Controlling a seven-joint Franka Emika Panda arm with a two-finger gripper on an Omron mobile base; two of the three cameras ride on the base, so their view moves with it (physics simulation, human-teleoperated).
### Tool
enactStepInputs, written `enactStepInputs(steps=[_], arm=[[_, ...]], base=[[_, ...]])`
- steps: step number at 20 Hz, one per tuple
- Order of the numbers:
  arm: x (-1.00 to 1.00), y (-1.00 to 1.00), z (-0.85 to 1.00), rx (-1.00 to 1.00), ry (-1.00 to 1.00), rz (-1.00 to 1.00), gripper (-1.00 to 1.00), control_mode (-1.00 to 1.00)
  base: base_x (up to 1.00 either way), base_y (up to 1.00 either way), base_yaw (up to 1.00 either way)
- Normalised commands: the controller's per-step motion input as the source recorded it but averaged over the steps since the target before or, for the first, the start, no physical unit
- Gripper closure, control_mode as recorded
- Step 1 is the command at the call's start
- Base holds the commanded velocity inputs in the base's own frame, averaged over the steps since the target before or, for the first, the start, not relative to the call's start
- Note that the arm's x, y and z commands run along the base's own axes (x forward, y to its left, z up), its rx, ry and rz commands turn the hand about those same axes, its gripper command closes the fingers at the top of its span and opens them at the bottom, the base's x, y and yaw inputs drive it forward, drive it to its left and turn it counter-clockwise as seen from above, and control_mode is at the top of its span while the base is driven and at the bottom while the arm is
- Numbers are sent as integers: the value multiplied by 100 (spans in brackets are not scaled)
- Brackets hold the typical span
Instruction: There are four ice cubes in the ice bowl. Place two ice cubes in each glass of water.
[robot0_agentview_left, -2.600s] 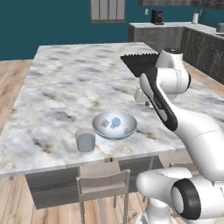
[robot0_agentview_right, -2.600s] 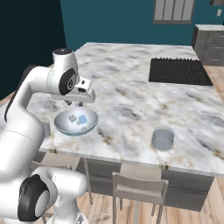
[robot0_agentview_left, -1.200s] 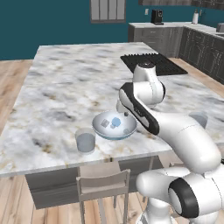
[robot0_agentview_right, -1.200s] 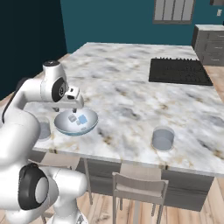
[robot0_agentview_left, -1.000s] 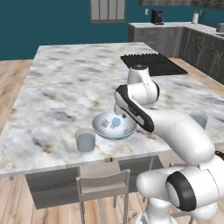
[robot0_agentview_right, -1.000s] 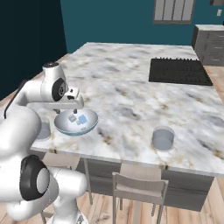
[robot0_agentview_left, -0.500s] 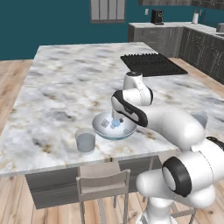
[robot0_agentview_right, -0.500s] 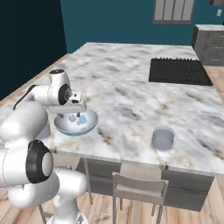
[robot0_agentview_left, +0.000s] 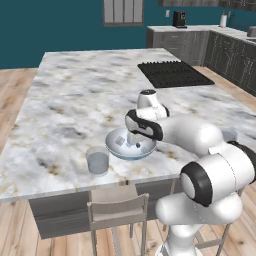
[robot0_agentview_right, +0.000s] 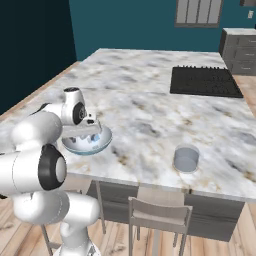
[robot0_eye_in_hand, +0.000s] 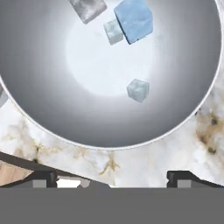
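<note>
The marble island counter (robot0_agentview_left: 75, 95) fills the middle of both base views, with a black cooktop (robot0_agentview_left: 172, 73) toward its upper right in the left base view. The white arm (robot0_agentview_left: 185, 132) rises from the lower right of that view and bends low over the counter's near edge; 2.6 s ago its hand stood well above the counter, and it has since come down step by step until it sits at the bowl.

The ice bowl (robot0_agentview_left: 131, 146) lies just left of centre in the left base view and at the left middle of the right base view (robot0_agentview_right: 86, 144), in the same spot as in the earlier frames. One glass of water (robot0_agentview_left: 98, 160) stands near the bowl's lower left in the left base view; the other glass of water (robot0_agentview_right: 186, 159) stands well apart, right of centre in the right base view. Neither has shifted.

The gripper (robot0_eye_in_hand: 112, 177) shows in the hand view as two dark tips at the bottom corners, spread wide apart with nothing between them, over the marble just outside the bowl's rim.

In the hand view four ice cubes lie in the bowl: a pale blue cube (robot0_eye_in_hand: 134, 20) at top centre, a small whitish cube (robot0_eye_in_hand: 113, 31) touching its left side, a grey cube (robot0_eye_in_hand: 87, 8) at the top edge, and a lone pale cube (robot0_eye_in_hand: 138, 90) near the middle.
</note>
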Motion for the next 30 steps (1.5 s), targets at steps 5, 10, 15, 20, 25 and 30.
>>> enactStepInputs(steps=[5,10,15,20,25,30], arm=[[18,0,-36,-3,12,14,-100,-100],[18,0,-24,0,5,17,-100,-100],[18,-3,-20,0,0,16,-100,-100],[9,-11,-28,0,0,10,-100,-100],[11,-9,-20,0,0,7,-100,-100],[9,-9,-16,0,0,7,-100,-100]], base=[[0,0,0],[0,0,0],[0,0,0],[0,0,0],[0,0,0],[0,0,0]])
